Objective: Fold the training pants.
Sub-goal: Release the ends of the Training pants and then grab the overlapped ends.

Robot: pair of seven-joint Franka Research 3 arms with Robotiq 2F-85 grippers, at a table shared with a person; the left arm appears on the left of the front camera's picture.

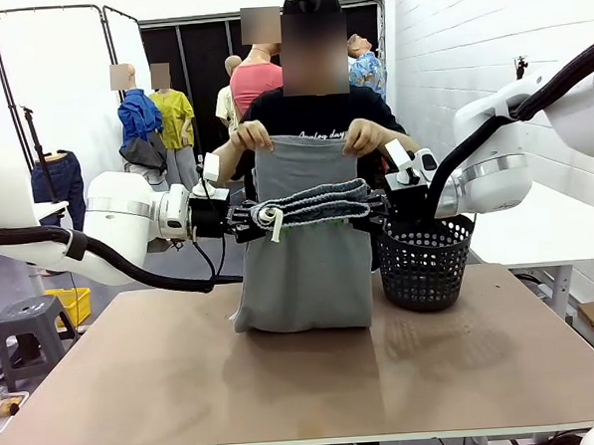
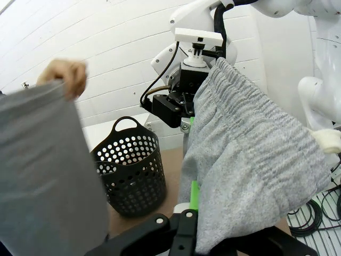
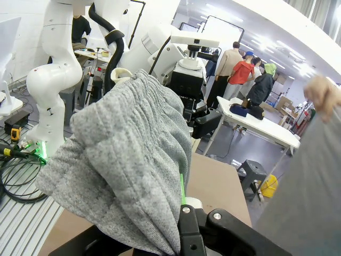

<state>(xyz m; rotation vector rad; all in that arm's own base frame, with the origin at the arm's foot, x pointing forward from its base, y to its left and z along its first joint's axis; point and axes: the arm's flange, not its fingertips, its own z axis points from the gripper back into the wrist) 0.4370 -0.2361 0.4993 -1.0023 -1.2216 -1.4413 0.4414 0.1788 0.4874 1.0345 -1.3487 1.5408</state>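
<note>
- The training pants (image 1: 300, 272) hang doubled over the far half of the table (image 1: 166, 379). The person's hands (image 1: 254, 137) pinch one end up at chest level. The gathered waistband (image 1: 311, 204) is stretched level between the two grippers lower down, and the bottom of the fold rests on the table.
- The left gripper (image 1: 249, 217) has its jaws clamped on one waistband corner, right by the white drawstring (image 1: 270, 219). The right gripper (image 1: 379, 203) has its jaws clamped on the opposite corner. In the left wrist view the cloth bunches over that gripper's green pad (image 2: 194, 194).
- Handling, as I judge it: light, soft jersey with no stiffness at all, so it will sag, drape and wrinkle wherever nothing supports it.
- The elastic band looks the thickest part and the easiest to grip, so its corners are the sound hold. Keeping the grippers spread should keep the band flat; letting it go slack would probably bunch it.
- It seems neither fragile nor slippery, though the loose drawstring could catch on a finger.
- Room: the black mesh basket (image 1: 426, 261) stands on the table just beside the pants' right edge, below the right gripper, and is the nearest obstacle.
- The near half and the left side of the table lie open, which is the better ground for laying the fold down.
</note>
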